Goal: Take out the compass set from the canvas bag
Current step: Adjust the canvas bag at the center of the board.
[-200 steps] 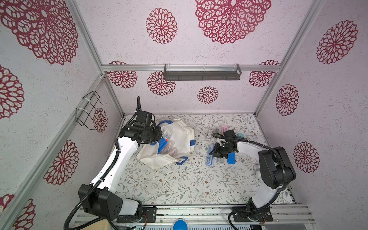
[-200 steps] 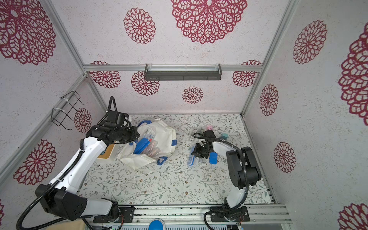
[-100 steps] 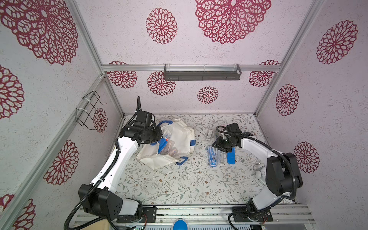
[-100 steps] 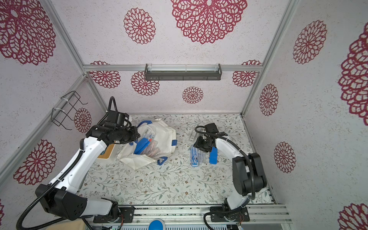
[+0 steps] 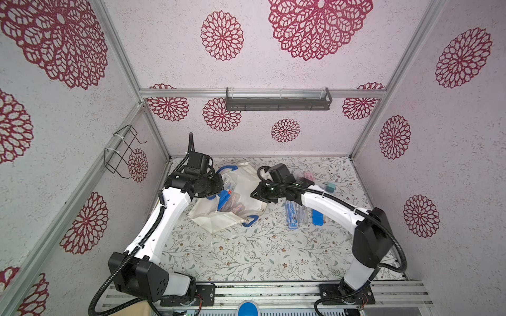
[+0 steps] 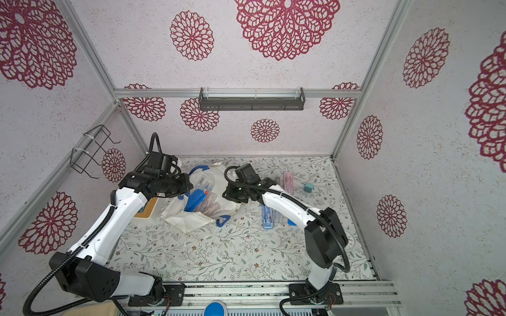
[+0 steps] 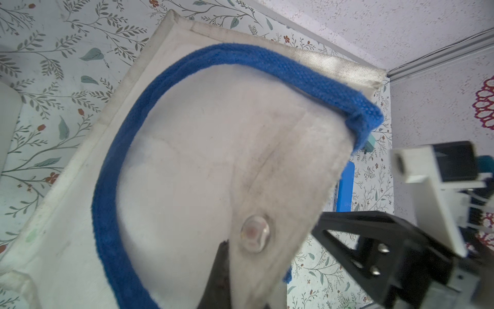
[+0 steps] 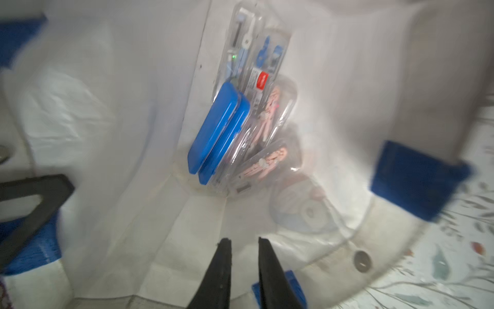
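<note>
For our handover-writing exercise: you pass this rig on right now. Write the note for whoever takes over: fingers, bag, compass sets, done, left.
Left gripper: fingers shut on the canvas bag rim, holding its mouth open.
Right gripper: fingers slightly apart, empty, at the bag's mouth.
Done: a clear compass set and a blue case lie on the table, outside the bag.
Left: more clear compass sets and another blue case lie inside.

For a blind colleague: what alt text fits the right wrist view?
Inside the open canvas bag, a blue case and clear plastic cases lie at the far end. The right gripper hovers at the mouth, jaws slightly apart, empty.
</note>
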Tool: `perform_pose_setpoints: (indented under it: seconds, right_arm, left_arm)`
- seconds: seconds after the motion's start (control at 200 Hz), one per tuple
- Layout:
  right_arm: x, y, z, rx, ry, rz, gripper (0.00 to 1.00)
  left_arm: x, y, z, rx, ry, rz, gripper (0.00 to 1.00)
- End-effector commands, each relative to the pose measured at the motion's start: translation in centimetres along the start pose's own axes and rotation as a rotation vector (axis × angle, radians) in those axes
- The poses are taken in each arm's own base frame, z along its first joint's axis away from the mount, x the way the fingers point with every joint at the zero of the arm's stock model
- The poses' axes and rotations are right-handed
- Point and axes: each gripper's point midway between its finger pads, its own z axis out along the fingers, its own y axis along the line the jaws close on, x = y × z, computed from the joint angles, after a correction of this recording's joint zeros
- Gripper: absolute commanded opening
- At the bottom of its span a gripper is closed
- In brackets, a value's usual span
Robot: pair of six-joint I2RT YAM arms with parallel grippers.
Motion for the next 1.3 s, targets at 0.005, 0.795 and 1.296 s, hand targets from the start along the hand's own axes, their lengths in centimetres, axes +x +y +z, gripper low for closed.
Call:
perform_pose_setpoints:
  seconds: [0.005,0.795,1.296]
  right_arm:
    - [1.4,1.8,2.9,-0.035,0.078,0.019,0.20]
    - [5.6,4.4,7.8,-0.164,0.253,0.041,0.21]
    - [5.6,8.2,9.9,-0.267,0.276,0.040,0.23]
  left_arm:
    - [-1.2,0.0,-0.7,-0.018,-0.037,-0.004,0.05]
    - [-3.5,0.8,1.8,-0.147,0.013,0.065,0.00]
    - [-6.6,-4.3,1.5,0.002,-0.037,0.146,0.00]
